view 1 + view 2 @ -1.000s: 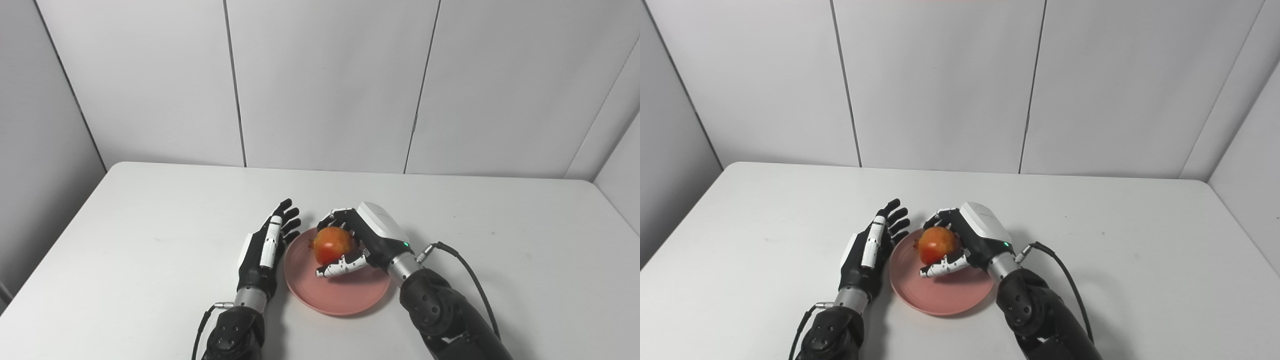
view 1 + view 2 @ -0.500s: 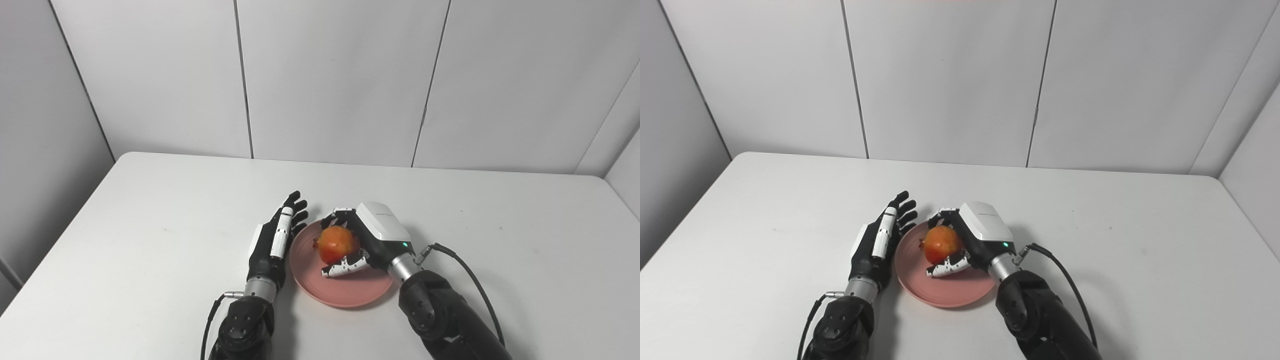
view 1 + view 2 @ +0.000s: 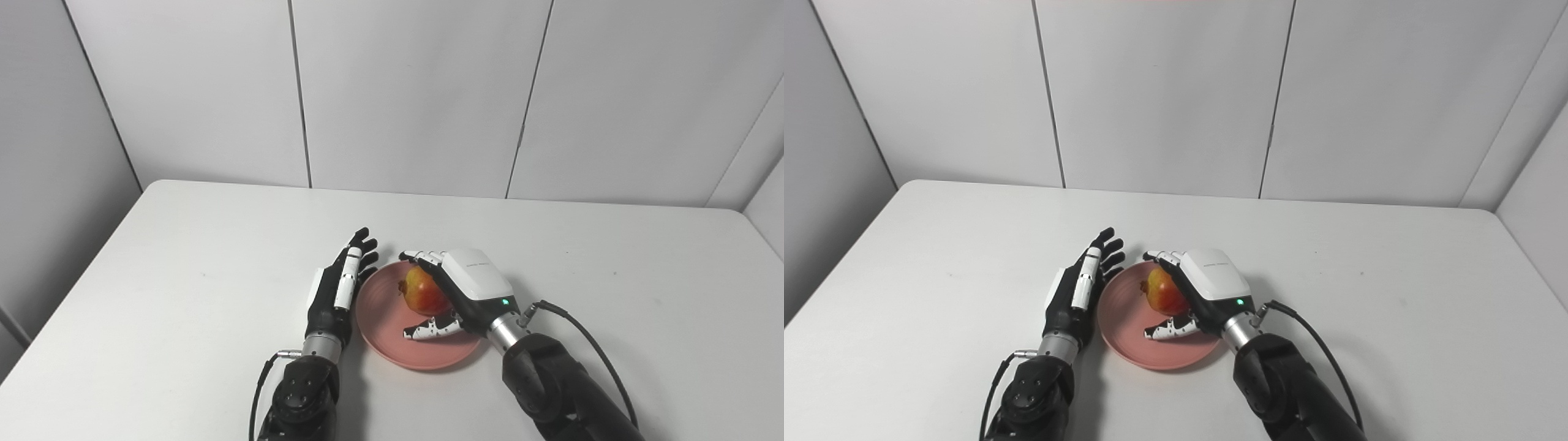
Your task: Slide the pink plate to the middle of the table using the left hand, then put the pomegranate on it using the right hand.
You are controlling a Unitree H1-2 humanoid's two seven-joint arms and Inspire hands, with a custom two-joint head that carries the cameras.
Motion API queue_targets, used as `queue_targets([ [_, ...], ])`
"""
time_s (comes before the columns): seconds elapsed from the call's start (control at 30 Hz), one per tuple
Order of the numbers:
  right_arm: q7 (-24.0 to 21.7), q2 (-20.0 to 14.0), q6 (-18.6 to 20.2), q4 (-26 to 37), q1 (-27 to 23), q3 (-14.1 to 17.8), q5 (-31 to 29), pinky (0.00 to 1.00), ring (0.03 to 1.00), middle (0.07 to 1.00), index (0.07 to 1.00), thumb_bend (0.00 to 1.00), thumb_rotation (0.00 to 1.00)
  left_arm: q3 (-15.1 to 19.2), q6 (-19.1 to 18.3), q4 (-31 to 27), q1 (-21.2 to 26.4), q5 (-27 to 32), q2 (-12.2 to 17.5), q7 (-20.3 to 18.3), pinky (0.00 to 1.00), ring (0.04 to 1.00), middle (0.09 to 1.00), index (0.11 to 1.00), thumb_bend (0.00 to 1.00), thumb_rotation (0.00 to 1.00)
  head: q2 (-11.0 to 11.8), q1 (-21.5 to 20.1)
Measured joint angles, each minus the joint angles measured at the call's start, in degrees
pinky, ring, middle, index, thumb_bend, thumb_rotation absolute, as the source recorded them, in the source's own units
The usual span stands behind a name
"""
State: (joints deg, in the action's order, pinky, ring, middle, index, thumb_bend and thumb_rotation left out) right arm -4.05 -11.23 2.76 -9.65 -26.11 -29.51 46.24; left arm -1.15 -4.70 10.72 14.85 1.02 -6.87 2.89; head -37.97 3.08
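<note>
The pink plate lies near the middle of the white table. A red-orange pomegranate rests on the plate's back right part. My right hand sits just to the right of the fruit, palm toward it. Its fingers stretch out over the top of the fruit and its thumb lies lower on the plate, apart from it. My left hand stands edge-on along the plate's left rim, fingers straight and spread, holding nothing.
Grey wall panels close off the far side and both ends of the table. A black cable loops from my right wrist over the tabletop.
The camera has shifted a little. My right hand's fingers have uncurled from the pomegranate, which now sits on the plate. The left hand keeps its place beside the rim.
</note>
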Motion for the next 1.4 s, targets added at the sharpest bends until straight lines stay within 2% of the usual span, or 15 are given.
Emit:
queue_targets([
  [0.27, -2.1, -0.6, 0.0, 4.5, 1.2, 0.1, 0.1, 0.86, 0.882, 0.903, 0.923, 0.89, 0.54, -0.2, 0.3, 0.1, 0.0, -0.1, 0.1, 0.0, 0.86, 0.885, 0.894, 0.878, 0.43, 1.0, 0.3, -0.3],
  [0.37, -2.7, -0.4, 0.0, 7.0, 2.0, 0.6, 0.0, 0.85, 0.88, 0.9, 0.92, 0.9, 0.54, -0.2, 0.3, 0.2, 0.0, -0.1, 0.1, -0.1, 0.85, 0.882, 0.891, 0.874, 0.42, 1.0, 0.3, -0.4],
  [0.5, -2.0, -0.3, 0.0, 9.0, 2.5, 2.2, -0.6, 0.84, 0.88, 0.902, 0.924, 0.91, 0.56, -0.2, 0.5, 0.2, 0.0, -0.1, 0.2, -0.1, 0.85, 0.878, 0.887, 0.869, 0.41, 1.0, 0.4, -0.7],
  [0.57, -1.4, -0.3, 0.0, 10.3, 2.8, 3.3, -1.0, 0.85, 0.895, 0.92, 0.941, 0.91, 0.61, -0.2, 0.7, 0.3, 0.0, -0.1, 0.2, -0.1, 0.86, 0.888, 0.895, 0.876, 0.41, 1.0, 0.5, -0.8],
  [0.63, -0.7, -0.1, -0.2, 11.9, 3.4, 4.8, -2.4, 0.85, 0.896, 0.923, 0.943, 0.91, 0.62, -0.2, 0.7, 0.3, 0.0, -0.1, 0.2, -0.1, 0.87, 0.89, 0.897, 0.878, 0.41, 1.0, 0.5, -0.8],
  [0.77, 0.8, 1.6, -0.6, 13.8, 5.0, 10.1, -8.1, 0.8, 0.892, 0.939, 0.956, 0.91, 0.77, -0.1, 0.7, 0.3, 0.0, 0.0, 0.2, -0.2, 0.86, 0.887, 0.895, 0.88, 0.4, 1.0, 0.6, -1.0],
  [0.87, 0.8, 2.5, -0.6, 15.2, 6.3, 13.5, -12.7, 0.82, 0.912, 0.953, 0.969, 0.86, 0.93, 0.1, 0.7, 0.1, 0.0, 0.2, 0.2, -0.2, 0.87, 0.893, 0.902, 0.888, 0.4, 1.0, 0.9, -1.8],
  [0.97, 0.0, 2.7, 0.2, 16.5, 7.5, 16.3, -15.7, 0.83, 0.913, 0.947, 0.96, 0.84, 0.99, 0.2, 0.7, -0.3, 0.0, 0.3, 0.2, -0.3, 0.88, 0.894, 0.904, 0.889, 0.4, 1.0, 1.0, -1.9],
  [1.07, -1.6, 2.7, 2.4, 17.5, 8.3, 18.4, -18.2, 0.85, 0.915, 0.945, 0.955, 0.81, 1.0, 0.3, 0.7, -0.5, -0.1, 0.3, 0.2, -0.4, 0.88, 0.896, 0.905, 0.891, 0.4, 1.0, 1.0, -2.0],
  [1.17, -2.3, 2.8, 4.4, 18.7, 9.2, 20.3, -20.7, 0.87, 0.928, 0.951, 0.957, 0.73, 1.0, 0.4, 0.7, -0.8, -0.1, 0.3, 0.3, -0.4, 0.88, 0.898, 0.908, 0.896, 0.4, 1.0, 1.2, -2.5],
  [1.3, -3.2, 4.0, 6.4, 18.8, 11.1, 24.1, -27.9, 0.87, 0.936, 0.955, 0.95, 0.66, 1.0, 0.4, 0.7, -2.2, -0.2, 0.3, 0.5, -0.7, 0.9, 0.911, 0.919, 0.905, 0.4, 1.0, 1.3, -2.8],
  [1.4, -4.1, 5.3, 7.8, 18.7, 12.3, 26.3, -33.7, 0.93, 0.968, 0.976, 0.967, 0.65, 1.0, 0.3, 0.4, -2.9, -0.4, 0.3, 0.6, -0.8, 0.89, 0.915, 0.925, 0.911, 0.39, 1.0, 1.6, -3.4],
])
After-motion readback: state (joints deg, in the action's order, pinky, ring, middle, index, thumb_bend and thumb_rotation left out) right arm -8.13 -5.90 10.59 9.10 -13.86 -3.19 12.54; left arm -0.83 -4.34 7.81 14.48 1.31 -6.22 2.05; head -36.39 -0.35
